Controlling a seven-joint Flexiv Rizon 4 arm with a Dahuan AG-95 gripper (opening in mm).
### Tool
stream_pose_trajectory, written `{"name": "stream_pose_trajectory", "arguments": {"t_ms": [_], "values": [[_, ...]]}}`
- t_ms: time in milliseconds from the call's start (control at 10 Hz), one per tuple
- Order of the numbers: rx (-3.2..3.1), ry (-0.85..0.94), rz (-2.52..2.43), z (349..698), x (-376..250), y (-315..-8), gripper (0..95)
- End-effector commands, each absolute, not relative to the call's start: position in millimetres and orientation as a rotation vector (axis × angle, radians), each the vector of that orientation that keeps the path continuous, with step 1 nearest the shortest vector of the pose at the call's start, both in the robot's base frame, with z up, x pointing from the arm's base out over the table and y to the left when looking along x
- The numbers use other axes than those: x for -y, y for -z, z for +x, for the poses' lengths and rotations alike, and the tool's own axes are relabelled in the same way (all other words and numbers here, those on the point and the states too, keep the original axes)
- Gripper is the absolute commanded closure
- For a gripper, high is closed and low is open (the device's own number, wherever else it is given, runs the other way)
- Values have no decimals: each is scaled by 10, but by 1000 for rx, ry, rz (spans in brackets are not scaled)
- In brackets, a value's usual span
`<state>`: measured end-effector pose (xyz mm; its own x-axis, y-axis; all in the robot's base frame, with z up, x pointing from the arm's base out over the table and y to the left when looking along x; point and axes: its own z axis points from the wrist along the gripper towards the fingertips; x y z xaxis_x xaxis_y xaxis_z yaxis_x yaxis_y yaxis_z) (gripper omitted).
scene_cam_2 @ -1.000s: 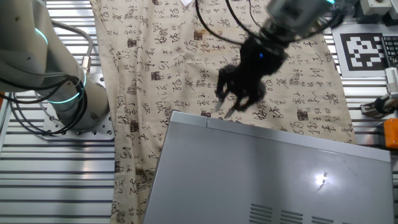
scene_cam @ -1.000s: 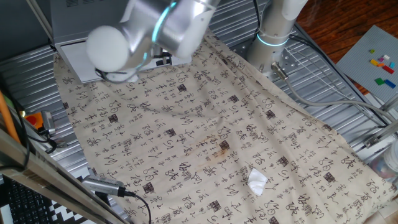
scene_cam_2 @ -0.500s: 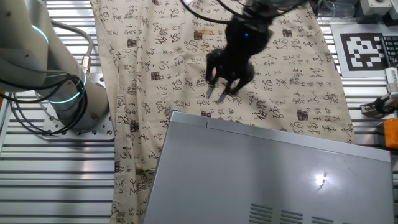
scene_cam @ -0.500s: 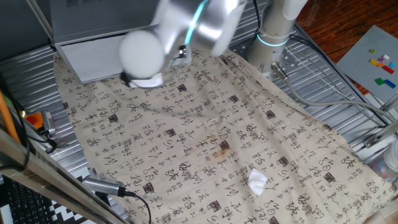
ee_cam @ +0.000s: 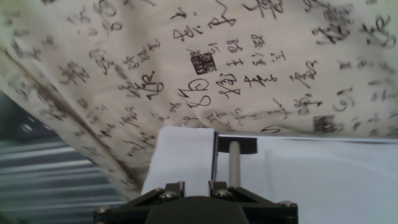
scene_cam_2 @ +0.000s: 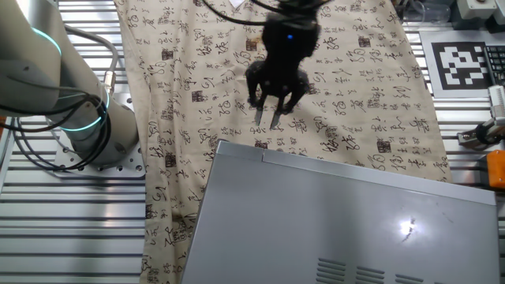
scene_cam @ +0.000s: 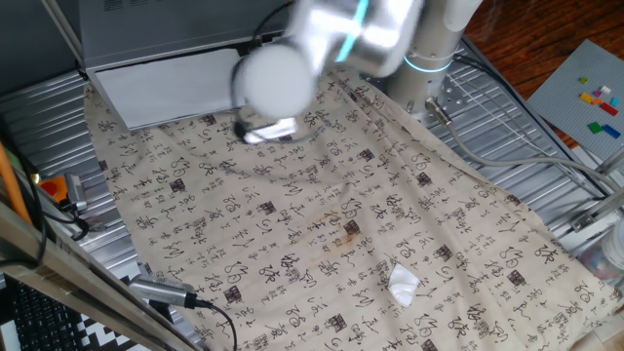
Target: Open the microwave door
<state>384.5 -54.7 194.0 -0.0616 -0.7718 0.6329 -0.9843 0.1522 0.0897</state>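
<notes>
Hand view: microwave door [ee_cam: 323,180] lies just beyond claw [ee_cam: 223,163].

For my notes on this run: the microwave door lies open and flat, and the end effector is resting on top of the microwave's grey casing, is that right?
No. The microwave door is shut, and the end effector is not on the microwave casing. The other fixed view shows it over the printed cloth, out in front of the grey box and apart from it.

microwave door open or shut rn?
Shut, it seems: the microwave door sits flush against the microwave; no dark cavity shows in any view.
</notes>
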Motion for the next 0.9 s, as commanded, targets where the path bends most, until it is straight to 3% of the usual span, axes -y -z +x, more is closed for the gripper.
{"name": "stream_pose_trajectory", "arguments": {"t_ms": [100,900], "values": [[1806,-598,1784,3790,682,-1940,760],[1812,-589,1742,4035,758,-1978,760]]}}
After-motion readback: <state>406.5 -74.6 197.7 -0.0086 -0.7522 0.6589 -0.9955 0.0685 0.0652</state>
